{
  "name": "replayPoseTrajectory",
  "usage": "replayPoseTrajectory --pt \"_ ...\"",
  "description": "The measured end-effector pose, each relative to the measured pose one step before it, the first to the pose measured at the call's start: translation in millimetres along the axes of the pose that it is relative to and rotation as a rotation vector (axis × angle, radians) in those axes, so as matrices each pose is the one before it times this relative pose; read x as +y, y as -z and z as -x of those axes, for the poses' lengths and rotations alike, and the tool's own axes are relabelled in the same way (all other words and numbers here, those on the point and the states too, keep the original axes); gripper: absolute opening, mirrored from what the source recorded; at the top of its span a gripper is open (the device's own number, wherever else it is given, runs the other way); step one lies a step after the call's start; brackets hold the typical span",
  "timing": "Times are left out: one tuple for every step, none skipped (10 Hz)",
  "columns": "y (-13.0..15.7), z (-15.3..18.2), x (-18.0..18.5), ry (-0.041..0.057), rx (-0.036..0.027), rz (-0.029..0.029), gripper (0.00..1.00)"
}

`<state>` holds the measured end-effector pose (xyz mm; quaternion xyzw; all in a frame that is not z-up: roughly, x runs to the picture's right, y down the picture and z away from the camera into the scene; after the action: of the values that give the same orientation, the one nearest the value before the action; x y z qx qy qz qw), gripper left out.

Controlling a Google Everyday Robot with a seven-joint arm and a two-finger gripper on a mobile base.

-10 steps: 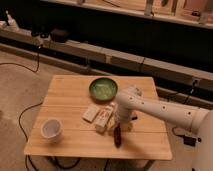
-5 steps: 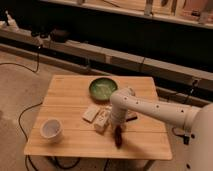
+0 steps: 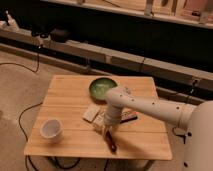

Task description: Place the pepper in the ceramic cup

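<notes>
Shifted a little left since a second back: slim dark red chili pepper [image 3: 111, 144] lies on pale wooden worktop [image 3: 65, 92], near front edge. White arm has swung left meanwhile. Pincer [image 3: 108, 131] now down at pepper's upper end. Touching it, pinching. Judgement: grasp already closed, pepper not yet lifted. Small round white ceramic cup [image 3: 51, 128] stands well apart to left, next stop. Round green bowl [image 3: 103, 88] and flat brown bar [image 3: 128, 117] sit behind.

Matt wood table [image 3: 65, 90] — end effector [image 3: 108, 132] above
</notes>
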<state>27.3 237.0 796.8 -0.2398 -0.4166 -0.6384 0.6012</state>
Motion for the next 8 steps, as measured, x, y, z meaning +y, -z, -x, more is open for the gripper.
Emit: replayPoseTrajectory --pt "15.64 -3.04 -1.39 -0.00053 0.01936 -0.00531 0.25" --pt "16.99 -4.31 0.55 0.00328 0.024 -0.00059 0.25" --pt "11.39 -3.03 -0.15 -0.00058 0.00624 -0.01037 0.25" --pt "12.59 -5.16 -1.01 -0.00466 0.00161 -0.01523 0.25" --pt "16.07 -10.14 -3.02 -0.004 0.00698 -0.00952 0.25" --pt "12.75 -9.34 -3.36 -0.00209 0.01332 -0.00675 0.25" --pt "15.72 -14.18 -9.37 0.00501 0.02268 -0.01195 0.25" --pt "18.43 -17.71 -15.62 0.01053 0.03205 -0.02231 0.25"
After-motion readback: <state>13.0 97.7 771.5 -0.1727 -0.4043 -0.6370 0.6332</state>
